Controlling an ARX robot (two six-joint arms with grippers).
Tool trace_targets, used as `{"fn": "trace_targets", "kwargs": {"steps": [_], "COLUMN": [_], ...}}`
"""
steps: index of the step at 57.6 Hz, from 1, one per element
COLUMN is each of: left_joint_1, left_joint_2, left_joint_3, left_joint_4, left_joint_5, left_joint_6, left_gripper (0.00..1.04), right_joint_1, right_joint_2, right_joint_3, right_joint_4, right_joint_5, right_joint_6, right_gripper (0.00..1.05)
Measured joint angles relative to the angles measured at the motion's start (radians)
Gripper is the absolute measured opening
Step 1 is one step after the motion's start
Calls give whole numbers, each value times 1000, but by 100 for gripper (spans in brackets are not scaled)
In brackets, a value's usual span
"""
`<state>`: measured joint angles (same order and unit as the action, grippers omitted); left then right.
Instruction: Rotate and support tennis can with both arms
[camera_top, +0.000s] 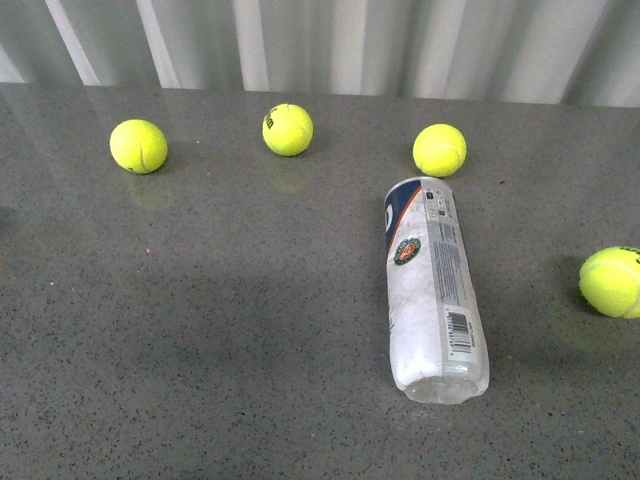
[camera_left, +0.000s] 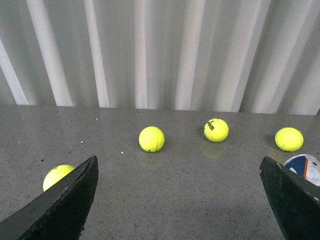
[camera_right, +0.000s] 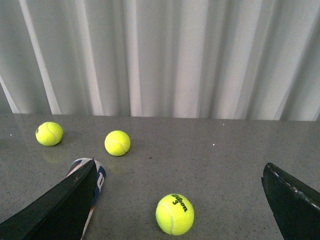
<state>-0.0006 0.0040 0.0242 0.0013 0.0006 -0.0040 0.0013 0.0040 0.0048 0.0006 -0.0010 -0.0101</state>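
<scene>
Front view: can (camera_top: 432, 290) lies on its side on the table (camera_top: 200, 330), right of centre, among four balls (camera_top: 288, 130); no arm visible.
Left wrist view: left gripper (camera_left: 177, 167) spread wide, empty; can's end near one finger.
Right wrist view: right gripper (camera_right: 178, 170) spread wide, empty, can beside one finger.
Assessment: no contact yet; rotation and support both outstanding.

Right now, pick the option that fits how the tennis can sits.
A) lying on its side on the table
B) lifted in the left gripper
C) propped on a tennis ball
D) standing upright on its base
A: the tennis can lies with its long side flat on the grey table, and the front view shows nothing holding or propping it.
</scene>
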Motion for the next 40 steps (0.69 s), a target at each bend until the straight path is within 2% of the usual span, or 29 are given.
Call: {"fn": "trace_targets", "kwargs": {"steps": [40], "left_joint_1": [0], "left_joint_2": [0], "left_joint_3": [0], "left_joint_4": [0], "left_joint_5": [0], "left_joint_6": [0], "left_gripper": [98], "right_joint_1": [0], "right_joint_2": [0], "right_joint_3": [0], "right_joint_4": [0], "right_joint_5": [0], "right_joint_6": [0], "right_gripper": [98]}}
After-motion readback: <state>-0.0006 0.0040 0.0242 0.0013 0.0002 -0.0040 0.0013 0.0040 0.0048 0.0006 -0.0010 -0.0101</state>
